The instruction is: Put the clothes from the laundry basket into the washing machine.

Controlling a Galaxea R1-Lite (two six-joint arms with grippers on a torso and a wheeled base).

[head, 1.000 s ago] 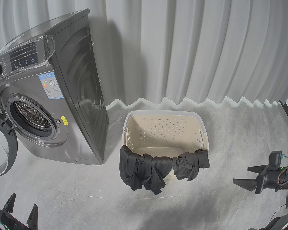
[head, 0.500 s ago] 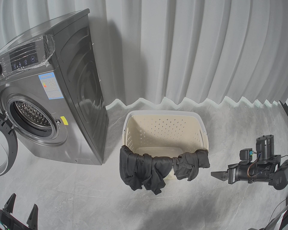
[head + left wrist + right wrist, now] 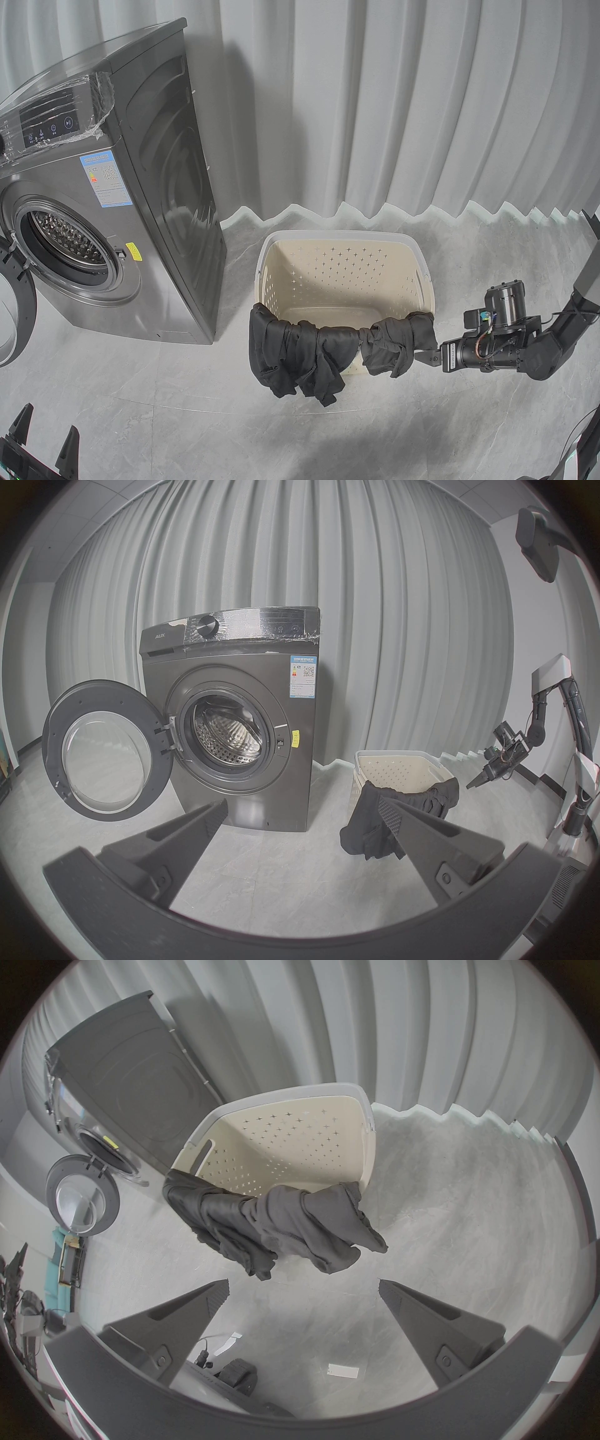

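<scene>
A beige laundry basket (image 3: 342, 240) stands on the floor in the head view, with dark clothes (image 3: 325, 356) draped over its near rim and hanging outside. My right gripper (image 3: 431, 357) is low, just right of the clothes' right end, pointing at it; whether it touches the cloth I cannot tell. In the right wrist view its fingers (image 3: 187, 1313) are open, with the clothes (image 3: 281, 1225) and basket (image 3: 281, 1135) beyond them. The grey washing machine (image 3: 125, 206) stands to the left, its drum (image 3: 65, 240) exposed. My left gripper (image 3: 44, 437) hangs open at the near left.
The washer's round door (image 3: 103, 752) is swung wide open to the machine's side. A pleated white curtain (image 3: 406, 112) closes off the back. Bare grey floor (image 3: 187, 425) lies between the machine, the basket and me.
My right arm has swung left and lower, from the right edge up to the clothes' right end, and the gripper has rolled. The left gripper, clothes and basket are unmoved.
</scene>
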